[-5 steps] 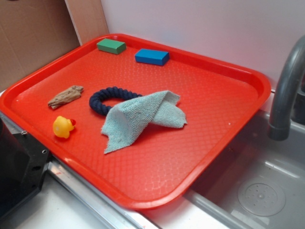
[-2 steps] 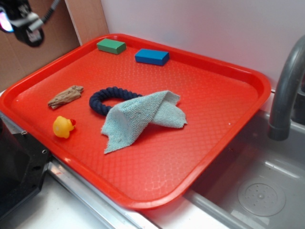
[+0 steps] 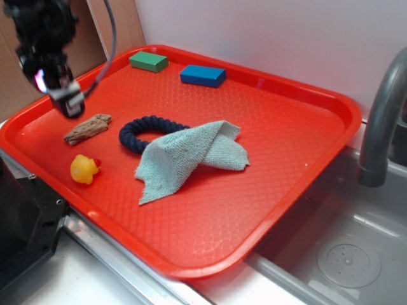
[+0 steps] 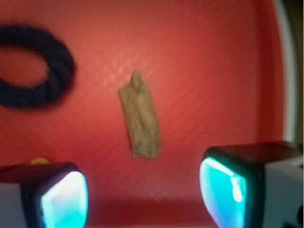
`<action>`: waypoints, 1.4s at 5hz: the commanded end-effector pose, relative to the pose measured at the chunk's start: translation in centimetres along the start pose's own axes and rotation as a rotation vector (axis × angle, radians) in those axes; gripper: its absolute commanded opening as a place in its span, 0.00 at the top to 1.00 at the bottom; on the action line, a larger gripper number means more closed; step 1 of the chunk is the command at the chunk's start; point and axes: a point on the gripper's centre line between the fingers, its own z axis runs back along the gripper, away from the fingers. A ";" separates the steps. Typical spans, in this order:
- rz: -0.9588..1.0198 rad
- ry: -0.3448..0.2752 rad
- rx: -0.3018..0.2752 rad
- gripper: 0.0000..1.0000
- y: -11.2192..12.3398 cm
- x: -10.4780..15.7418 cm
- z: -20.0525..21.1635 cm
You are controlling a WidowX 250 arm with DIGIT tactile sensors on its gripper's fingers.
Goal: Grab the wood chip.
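The chip (image 3: pixel 87 129) lies flat on the tray's (image 3: pixel 286 190) left side, between the rope ring (image 3: pixel 147 133) and the rim, duck (image 3: pixel 84 169) just nearer. The hand (image 3: pixel 67 101) hovers above it, spread wide and empty. Risks: fingers (image 4: pixel 64 199) missing the thin, jagged chip, or knocking it toward ring or duck.

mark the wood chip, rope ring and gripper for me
wood chip (image 4: pixel 139 121), wrist view, middle of its grain
rope ring (image 3: pixel 130 135), exterior view, bare left curve of the ring
gripper (image 4: pixel 142 192), wrist view, midway between the two fingertips
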 end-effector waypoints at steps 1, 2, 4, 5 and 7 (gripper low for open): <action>-0.056 0.027 0.007 0.00 0.4 1.6 -3.8; -0.066 0.050 0.002 0.00 0.2 2.9 -4.3; -0.037 0.026 -0.016 1.00 0.4 3.7 -3.8; -0.003 -0.025 -0.034 1.00 0.9 2.7 -1.4; 0.163 -0.038 -0.035 1.00 1.0 1.3 8.6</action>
